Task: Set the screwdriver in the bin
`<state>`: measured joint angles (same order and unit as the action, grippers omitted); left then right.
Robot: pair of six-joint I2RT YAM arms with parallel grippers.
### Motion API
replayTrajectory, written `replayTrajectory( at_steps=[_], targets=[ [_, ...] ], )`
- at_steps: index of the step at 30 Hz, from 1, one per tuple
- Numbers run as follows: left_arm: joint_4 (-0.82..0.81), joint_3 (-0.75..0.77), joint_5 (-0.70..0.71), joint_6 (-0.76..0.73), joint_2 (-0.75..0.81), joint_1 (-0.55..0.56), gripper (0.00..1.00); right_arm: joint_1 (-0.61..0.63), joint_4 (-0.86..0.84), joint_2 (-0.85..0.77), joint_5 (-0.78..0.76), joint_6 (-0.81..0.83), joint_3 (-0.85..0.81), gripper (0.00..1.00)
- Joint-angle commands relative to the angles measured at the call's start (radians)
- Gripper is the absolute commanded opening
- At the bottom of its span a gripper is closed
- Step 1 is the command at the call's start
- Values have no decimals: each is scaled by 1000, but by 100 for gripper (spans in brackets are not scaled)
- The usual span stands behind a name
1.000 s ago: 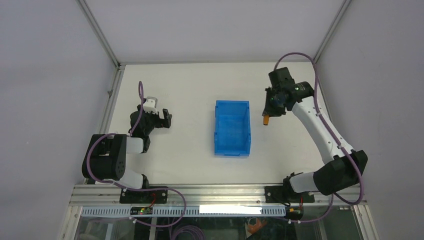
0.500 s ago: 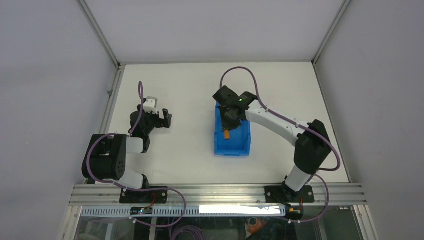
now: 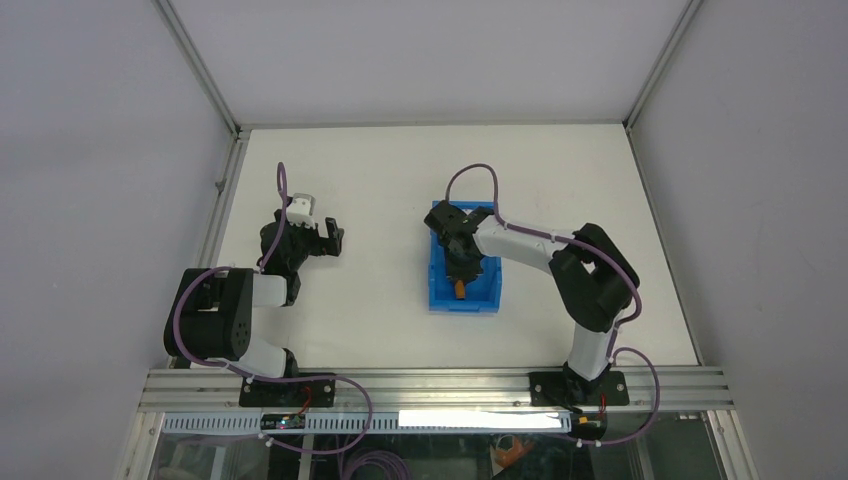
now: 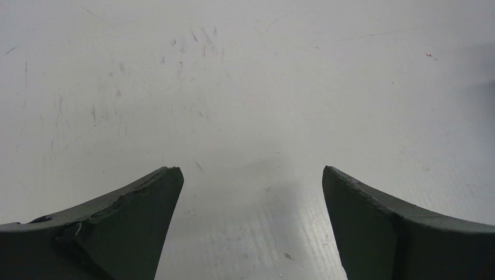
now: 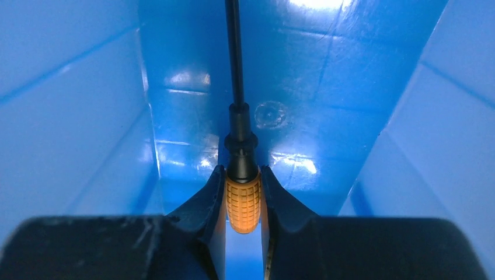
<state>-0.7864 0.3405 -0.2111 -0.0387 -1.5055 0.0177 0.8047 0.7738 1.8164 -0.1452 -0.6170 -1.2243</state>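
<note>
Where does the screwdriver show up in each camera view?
Top external: screwdriver, orange handle toward the near end inside the bin.
Left wrist: not in it.
Right wrist: bottom centre, clamped in the right gripper.
Shared landmark: the blue bin walls.

the bin [image 3: 463,303] stands on the bench [image 3: 380,170] a little right of its middle, its long sides running from near to far. the right arm reaches from the near right edge leftward over it, and the right pincer [image 3: 462,272] is down inside the bin's walls [image 5: 70,116], toward the near end. the screwdriver [image 3: 459,291] is in the bin too, its handle [image 5: 242,201] between the pincer's 2 fingers and its shaft pointing on ahead along the floor. the left pincer [image 3: 328,238] is left of the bin, well apart, over bare bench [image 4: 233,87].
</note>
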Motion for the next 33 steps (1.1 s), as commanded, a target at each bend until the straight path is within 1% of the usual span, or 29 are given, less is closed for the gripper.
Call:
replayTrajectory(
  at_steps=[1,4,6,11,15,19,21,22,23,24,25,27,30,33],
  targets=[
    [-63,17,-14,8,2,-10,99,-7,-68,2,-63,-39,8,17],
    [-63,17,-13,7,2,-9,99,-6,-63,-7,-76,-44,8,32],
    [-63,17,-13,8,3,-10,99,-7,-54,-20,-82,-47,1,38],
    [-63,17,-13,7,2,-9,99,-5,-27,-78,-96,-46,-19,40],
    [-63,18,-13,8,3,-10,99,0,15,-161,-123,-27,-53,40],
    [-63,17,-13,8,3,-9,99,1,48,-256,-110,18,-94,40],
    [-63,17,-13,8,2,-9,99,-1,70,-313,-129,46,-111,44],
    [-63,17,-14,8,2,-9,99,-1,78,-342,-142,62,-118,49],
    [-63,17,-13,8,2,-10,99,-3,84,-375,-152,83,-121,61],
    [-63,17,-13,8,3,-9,99,-7,81,-406,-149,111,-124,84],
    [-63,17,-13,8,2,-9,99,-12,72,-439,-136,143,-120,97],
    [-63,17,-13,8,2,-10,99,-31,52,-497,-89,205,-111,99],
    [-63,17,-13,8,2,-9,99,-67,18,-589,-81,292,-70,99],
    [-63,17,-13,8,2,-10,99,-126,-19,-660,-55,337,-12,99]
  ],
)
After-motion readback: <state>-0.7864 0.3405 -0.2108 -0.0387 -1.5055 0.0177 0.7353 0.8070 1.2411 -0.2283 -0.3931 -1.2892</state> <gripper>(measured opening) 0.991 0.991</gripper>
